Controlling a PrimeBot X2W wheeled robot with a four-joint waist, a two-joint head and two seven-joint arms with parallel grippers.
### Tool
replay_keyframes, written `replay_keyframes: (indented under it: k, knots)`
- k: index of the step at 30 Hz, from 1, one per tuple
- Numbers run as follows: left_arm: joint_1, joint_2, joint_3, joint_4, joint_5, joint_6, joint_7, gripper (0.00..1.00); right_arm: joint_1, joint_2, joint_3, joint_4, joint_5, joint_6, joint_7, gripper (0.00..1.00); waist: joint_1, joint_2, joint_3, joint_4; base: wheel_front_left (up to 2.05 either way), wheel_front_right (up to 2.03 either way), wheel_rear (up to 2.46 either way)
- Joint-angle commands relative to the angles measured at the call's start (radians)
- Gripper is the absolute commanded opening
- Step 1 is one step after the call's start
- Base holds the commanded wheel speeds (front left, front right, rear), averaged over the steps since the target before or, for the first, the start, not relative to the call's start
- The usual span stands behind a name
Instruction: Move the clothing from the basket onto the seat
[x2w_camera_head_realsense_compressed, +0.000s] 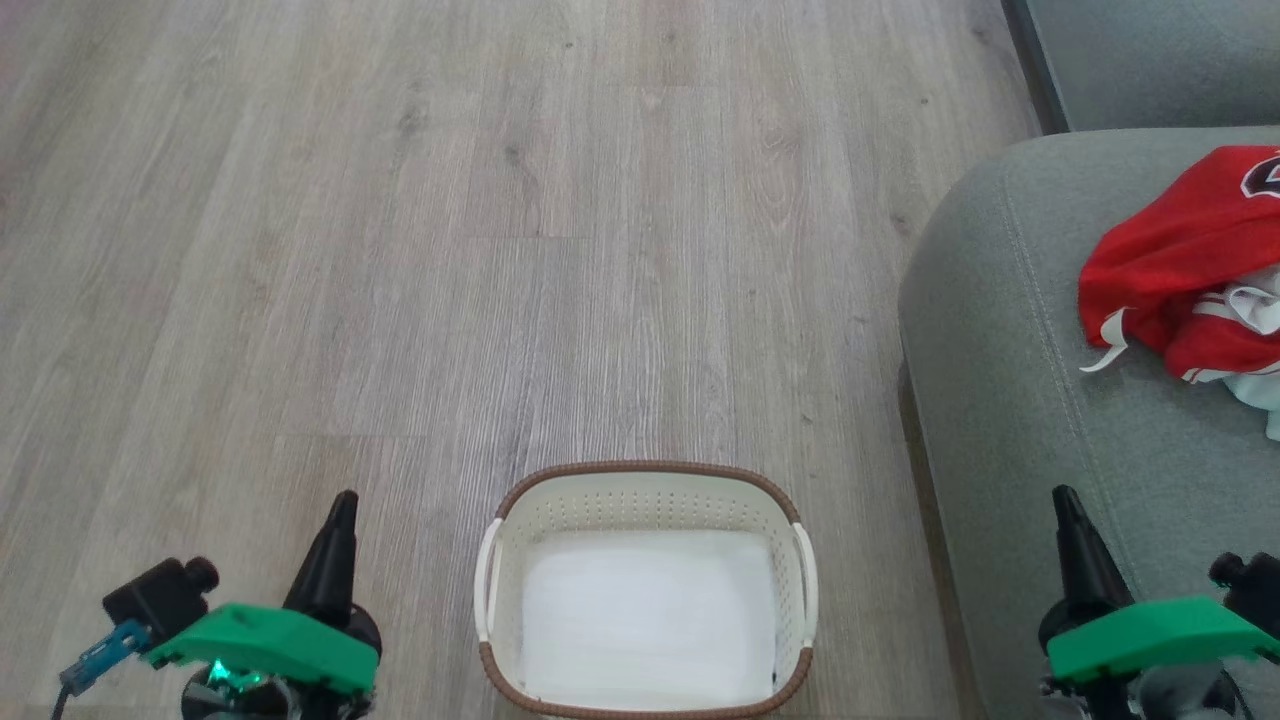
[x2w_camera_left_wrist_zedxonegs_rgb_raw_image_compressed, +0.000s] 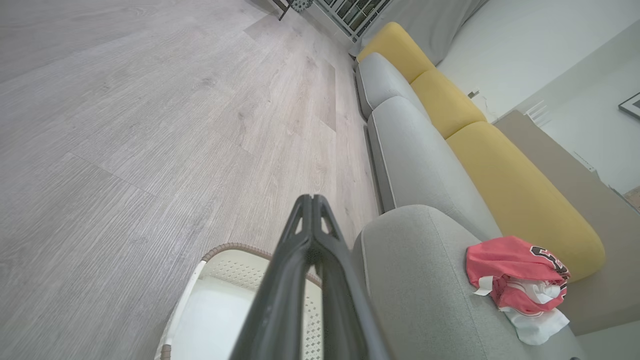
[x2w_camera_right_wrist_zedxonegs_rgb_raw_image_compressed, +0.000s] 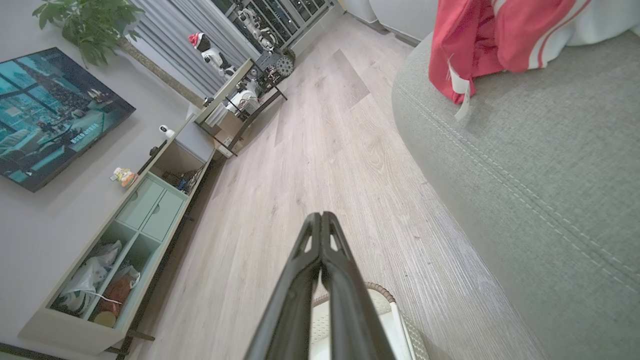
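The clothing (x2w_camera_head_realsense_compressed: 1185, 270), a crumpled heap of red jersey fabric with white trim and a white garment tucked into it, lies on the grey-green seat (x2w_camera_head_realsense_compressed: 1010, 430) at the right of the head view, set back from the cushion's rounded front edge and stitched seam. The basket (x2w_camera_head_realsense_compressed: 648, 468) stands upright on the pale wood-grain floor (x2w_camera_head_realsense_compressed: 500, 250), low in the middle of that view and near the seat's front. Its white bottom shows from wall to wall inside the brown woven rim. The left gripper (x2w_camera_head_realsense_compressed: 344, 500) hangs over the floor to the basket's left, its two dark fingers pressed together; the left wrist view shows them meeting at the tips. The right gripper (x2w_camera_head_realsense_compressed: 1066, 495) shows against the seat's front part, to the basket's right and well apart from the clothing, its fingers likewise closed against each other. In the left wrist view, yellow back cushions (x2w_camera_left_wrist_zedxonegs_rgb_raw_image_compressed: 520, 195) run behind the grey seats, and part of a dark number shows on the red jersey.
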Motion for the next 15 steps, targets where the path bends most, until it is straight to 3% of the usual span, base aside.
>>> replay_keyframes:
  k: [1, 15]
  knots:
    - [-0.062, 0.002, 0.038, -0.028, -0.023, -0.011, 0.005, 0.0, -0.047, -0.006, -0.004, -0.027, 0.026, 0.0, 0.006, 0.0, 0.0, 0.0, 0.0, -0.001, 0.0, 0.0, 0.0]
    - [-0.075, -0.023, 0.092, -0.018, -0.163, -0.022, 0.047, 0.0, -0.076, 0.002, -0.014, -0.01, 0.182, 0.0, 0.044, 0.0, 0.0, 0.0, -0.002, -0.012, 0.0, 0.0, 0.0]
